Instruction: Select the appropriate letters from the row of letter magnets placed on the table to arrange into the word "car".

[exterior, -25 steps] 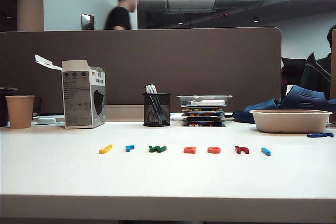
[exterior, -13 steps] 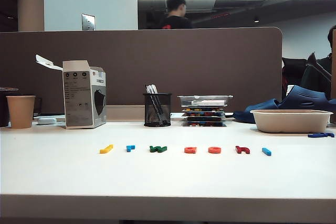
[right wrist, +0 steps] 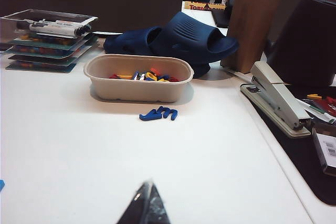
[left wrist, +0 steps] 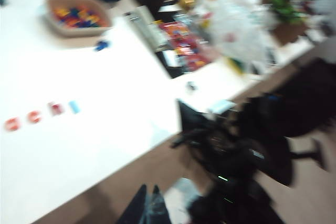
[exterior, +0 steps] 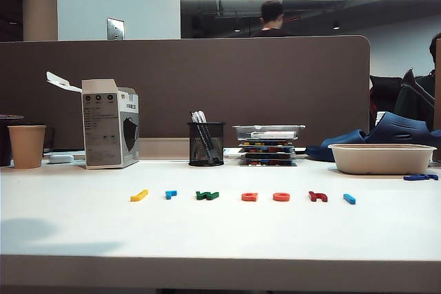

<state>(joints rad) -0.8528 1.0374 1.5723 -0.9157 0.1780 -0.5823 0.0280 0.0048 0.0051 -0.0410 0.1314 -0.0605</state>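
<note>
Shifted since earlier: background person, further right behind the partition. Seven small plastic letter magnets (exterior: 249, 196) unmoved, mid white table (exterior: 220, 239). Left gripper (left wrist: 149, 205) beyond front edge, right gripper (right wrist: 147, 203) above right end; jaws closed, empty.

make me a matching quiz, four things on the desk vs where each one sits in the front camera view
Things:
1. yellow letter
2. paper cup
3. beige tray
4. pen holder

Places:
A. far left, by the divider
B. left end of the letter row
C. right, behind the row
D. middle, just left of the stacked cases

Pairs: 1-B, 2-A, 3-C, 4-D

Neither gripper shows in the front view; the left gripper hangs off the table edge, the right gripper over the table.
</note>
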